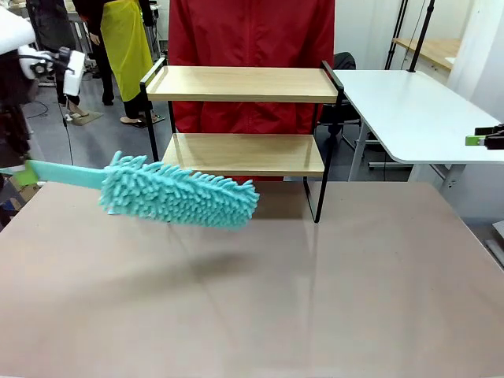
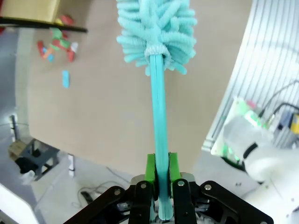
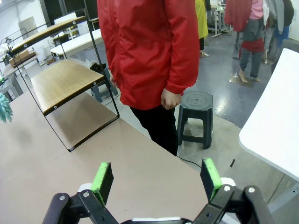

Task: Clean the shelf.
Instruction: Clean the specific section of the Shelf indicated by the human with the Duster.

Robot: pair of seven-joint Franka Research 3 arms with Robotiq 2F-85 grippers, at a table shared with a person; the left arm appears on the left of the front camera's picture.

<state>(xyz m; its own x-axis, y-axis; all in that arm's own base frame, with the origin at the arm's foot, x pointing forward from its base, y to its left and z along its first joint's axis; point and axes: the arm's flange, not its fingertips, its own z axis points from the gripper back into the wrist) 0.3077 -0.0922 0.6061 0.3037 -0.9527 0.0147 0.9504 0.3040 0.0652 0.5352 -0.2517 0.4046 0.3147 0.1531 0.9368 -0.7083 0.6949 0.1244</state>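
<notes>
The shelf is standing at the far edge of the brown table, its 2 wooden boards bare, with a person in a red jacket waiting right behind it.

At the far left, the left gripper is clamping the flat teal handle of a duster between its green pads. The fluffy head is hanging in the air above the table, just in front of the lower board's left end and not touching it. Neither board is being wiped now, and both are already bare, so the cleaning looks all but done.

Risks from here, as a guess: the handle is thin and held near its end, so a hard push against a board could be twisting it in the pads or making the head droop. The shelf is light on thin black legs, and a sideways sweep catching a raised side rail or a leg could be shoving it toward the person or tipping it. The gap between the 2 boards is low, so the head could be snagging under the top board.

Further right, past the shelf, a white table is standing apart. The right gripper is hanging with its jaws spread wide and nothing between them, looking across the table corner at the shelf's side.

No containers are visible on the table; the shelf itself is carrying nothing
</notes>
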